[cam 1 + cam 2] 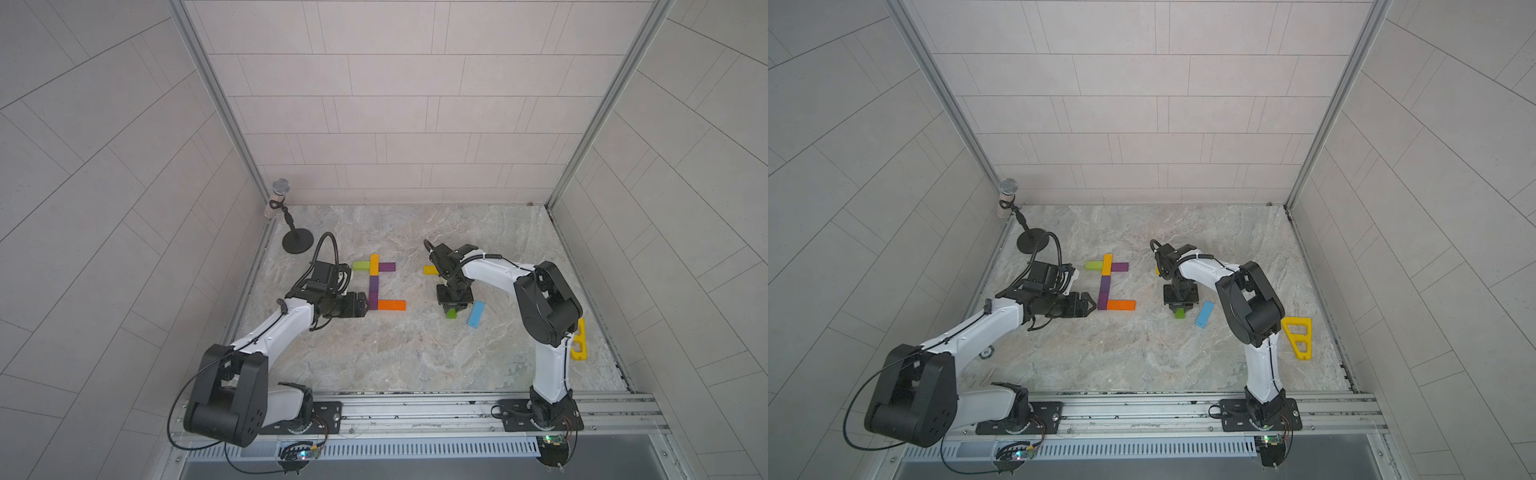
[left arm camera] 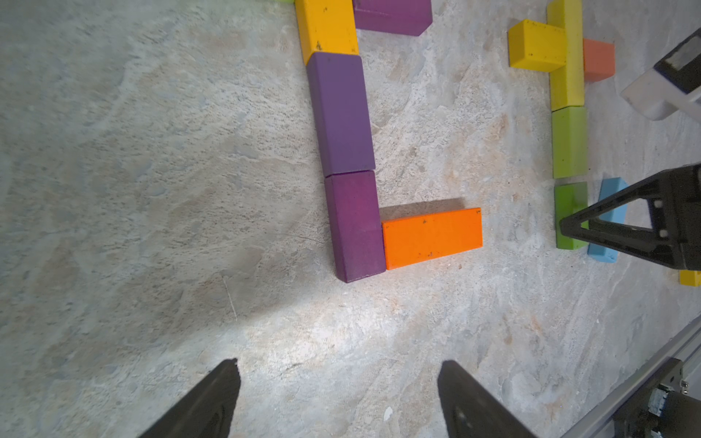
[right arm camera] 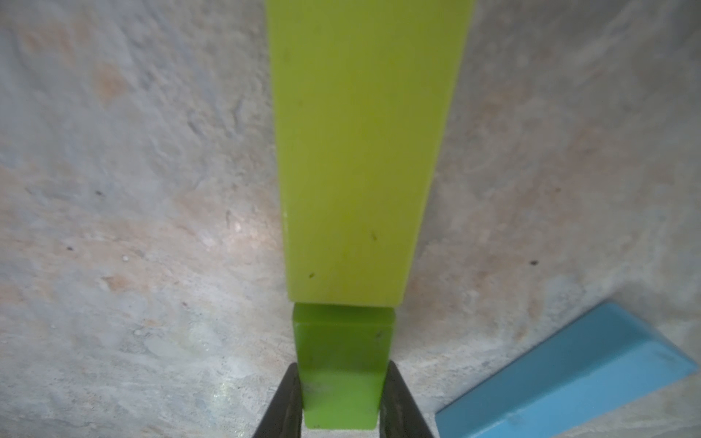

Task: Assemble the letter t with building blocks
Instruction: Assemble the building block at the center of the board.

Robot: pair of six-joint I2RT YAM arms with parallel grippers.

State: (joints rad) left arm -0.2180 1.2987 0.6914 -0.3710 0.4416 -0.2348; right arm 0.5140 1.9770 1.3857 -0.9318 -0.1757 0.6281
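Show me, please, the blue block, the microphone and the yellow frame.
blue block [image 3: 561,375]: right wrist view, top face.
microphone [image 1: 281,187]: in a top view, mesh head.
yellow frame [image 1: 1296,321]: in a top view, far edge.

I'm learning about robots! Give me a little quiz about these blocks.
1. True or false: the right hand is shut on the green block.
2. What colour is the loose block beside that hand? A blue, B red, C white.
3. Fill in: the orange block touches a ____ block.
Key: 1 true; 2 A, the blue block; 3 purple block.
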